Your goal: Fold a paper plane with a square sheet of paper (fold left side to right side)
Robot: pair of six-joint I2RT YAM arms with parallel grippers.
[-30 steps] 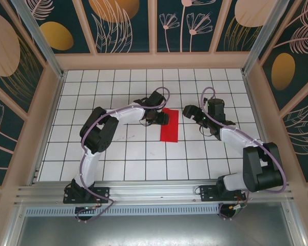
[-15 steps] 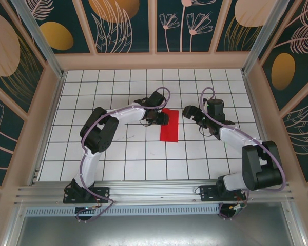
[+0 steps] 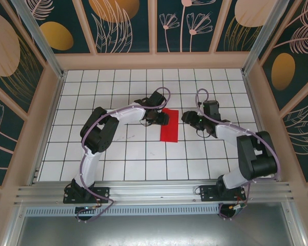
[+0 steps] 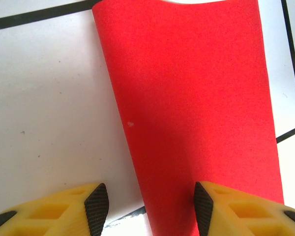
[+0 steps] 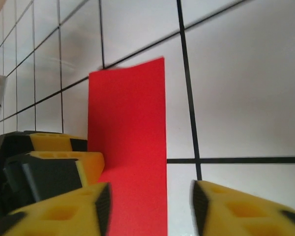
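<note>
You have the paper (image 3: 169, 125) near the middle of the table (image 3: 118, 154), between the two arms. From above it is a narrow red rectangle, with its long side running away from the bases. The left gripper (image 3: 161, 119) is at the far left corner of the paper, and from above it overlaps that corner a little. In the left wrist view, the left gripper (image 4: 150, 206) has its jaws spread wide and nothing is pinched between them. One finger (image 4: 246, 211) is over the paper (image 4: 187, 113) and the other finger (image 4: 49, 211) is over the white table, so the left edge of the paper passes through the gap. I cannot tell if the fingers touch the paper or only hang above it. The right gripper (image 3: 187, 117) is just beside the far right part of the paper, with a thin strip of white table between them in the top view. In the right wrist view, the right gripper (image 5: 150, 206) is also spread apart and holds nothing. The right edge of the paper (image 5: 130, 128) runs into the gap between its fingers, and the left gripper (image 5: 54, 167) is on the far side of the paper.
</note>
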